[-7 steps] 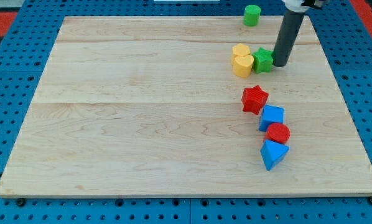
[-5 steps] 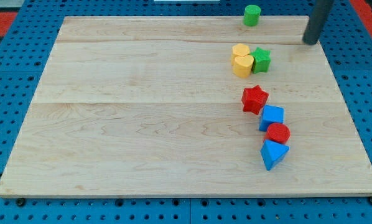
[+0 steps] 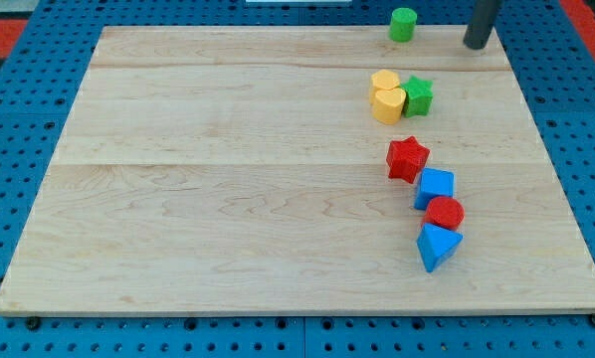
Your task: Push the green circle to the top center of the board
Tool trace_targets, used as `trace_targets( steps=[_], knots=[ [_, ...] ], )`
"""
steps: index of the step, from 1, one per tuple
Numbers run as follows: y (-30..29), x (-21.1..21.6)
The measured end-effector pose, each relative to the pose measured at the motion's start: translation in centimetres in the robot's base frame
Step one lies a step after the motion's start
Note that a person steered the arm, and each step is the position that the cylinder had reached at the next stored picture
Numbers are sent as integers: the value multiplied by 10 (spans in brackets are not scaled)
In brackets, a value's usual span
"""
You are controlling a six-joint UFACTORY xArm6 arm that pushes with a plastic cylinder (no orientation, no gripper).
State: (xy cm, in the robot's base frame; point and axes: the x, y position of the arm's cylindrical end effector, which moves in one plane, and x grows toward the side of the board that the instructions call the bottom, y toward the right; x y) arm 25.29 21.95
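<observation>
The green circle (image 3: 403, 24) stands at the very top edge of the wooden bench (image 3: 228, 179), right of the middle of that edge, touching no other block. My tip (image 3: 475, 45) sits to the right of the green circle at nearly the same height in the view, near it but clearly apart, close to the bench's top right corner. The tool is a plain dark rod (it has no jaws, so nothing opens, closes or clamps), and its lower end touches no block.

Below the green circle, a little way down the bench, three blocks huddle together: a green star (image 3: 418, 95) almost straight under the circle, with a yellow block (image 3: 388, 103) pressed against its left side and a second yellow block (image 3: 384, 81) just behind that one, toward the circle (their exact shapes are hard to make out).

Further below the green circle, four blocks run in a loose line slanting toward the bottom right: a red star (image 3: 407, 158), then a blue block (image 3: 435, 187) touching it, a red circle (image 3: 444, 213) against the blue block, and a blue triangle-shaped block (image 3: 437, 245) last, farthest from the green circle.
</observation>
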Motion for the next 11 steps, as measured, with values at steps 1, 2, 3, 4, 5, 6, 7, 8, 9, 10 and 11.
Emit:
trace_targets(
  steps=[1, 2, 3, 4, 5, 6, 7, 8, 9, 10, 11],
  knots=[
    [-115, 31],
    [-250, 29],
    [-304, -47],
    [-295, -61],
    [-208, -15],
    [-79, 7],
    [26, -45],
    [20, -61],
    [-124, -55],
    [-231, -45],
    [-182, -42]
  ],
)
